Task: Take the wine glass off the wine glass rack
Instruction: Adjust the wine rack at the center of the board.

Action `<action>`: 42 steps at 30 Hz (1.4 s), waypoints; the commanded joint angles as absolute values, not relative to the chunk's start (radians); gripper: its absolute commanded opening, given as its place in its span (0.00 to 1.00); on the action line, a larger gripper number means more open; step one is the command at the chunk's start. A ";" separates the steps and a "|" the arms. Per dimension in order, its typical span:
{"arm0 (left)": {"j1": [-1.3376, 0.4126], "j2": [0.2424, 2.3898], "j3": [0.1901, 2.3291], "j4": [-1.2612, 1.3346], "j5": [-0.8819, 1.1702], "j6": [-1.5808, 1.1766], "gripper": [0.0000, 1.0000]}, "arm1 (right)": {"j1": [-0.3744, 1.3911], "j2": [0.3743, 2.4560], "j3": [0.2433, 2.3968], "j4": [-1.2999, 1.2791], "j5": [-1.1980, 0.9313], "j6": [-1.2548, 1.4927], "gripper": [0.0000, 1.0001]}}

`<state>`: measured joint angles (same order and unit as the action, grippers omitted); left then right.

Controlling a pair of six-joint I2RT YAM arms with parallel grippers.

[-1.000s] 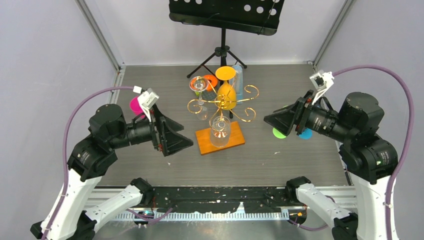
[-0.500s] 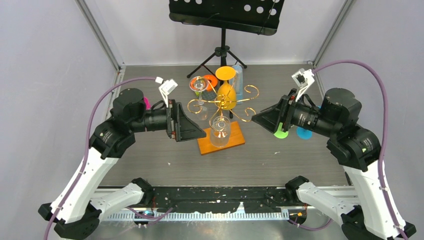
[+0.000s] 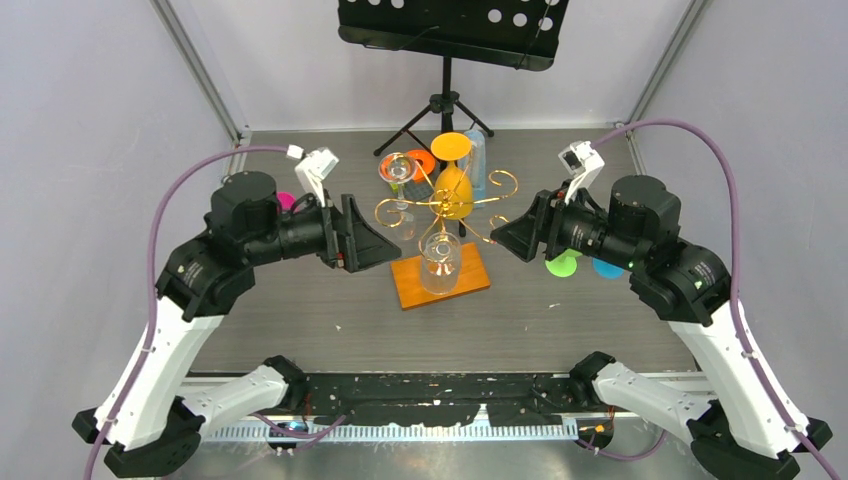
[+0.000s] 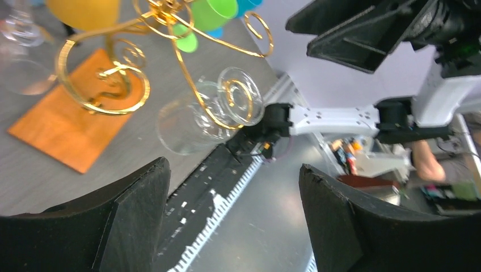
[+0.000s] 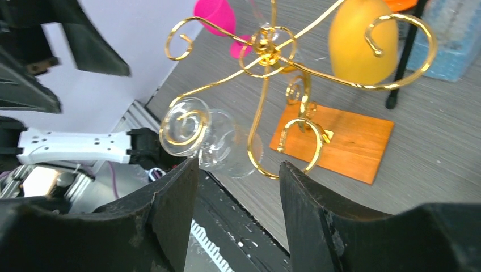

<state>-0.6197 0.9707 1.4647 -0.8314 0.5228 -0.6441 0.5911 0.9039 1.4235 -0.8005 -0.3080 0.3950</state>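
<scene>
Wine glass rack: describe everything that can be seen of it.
The wine glass rack is a tree of thin gold wire arms with curled scroll ends, rising from a flat rectangular orange wooden base. It stands upright on the grey table, in front of the black music stand. A clear wine glass hangs upside down by its foot from the near scroll.

A black music stand (image 3: 445, 35) on a tripod stands at the far edge of my grey counter (image 3: 300, 320). To my left is a pink cup (image 3: 285, 201). On my right, a green cup (image 3: 560, 266) and a blue cup (image 3: 607, 268) sit side by side.
</scene>
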 commanded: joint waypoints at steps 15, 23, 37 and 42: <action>-0.609 0.938 1.536 -1.004 0.164 -0.461 0.87 | 0.660 1.049 1.585 -0.802 -0.054 0.309 0.60; -0.605 0.899 1.507 -1.026 0.129 -0.440 0.88 | 0.741 1.165 1.642 -0.776 0.044 0.280 0.59; -0.600 0.841 1.496 -1.076 0.063 -0.379 0.91 | 0.872 1.361 1.771 -0.769 0.216 0.246 0.55; -0.598 0.826 1.492 -1.085 0.046 -0.362 0.92 | 0.908 1.408 1.798 -0.782 0.276 0.241 0.54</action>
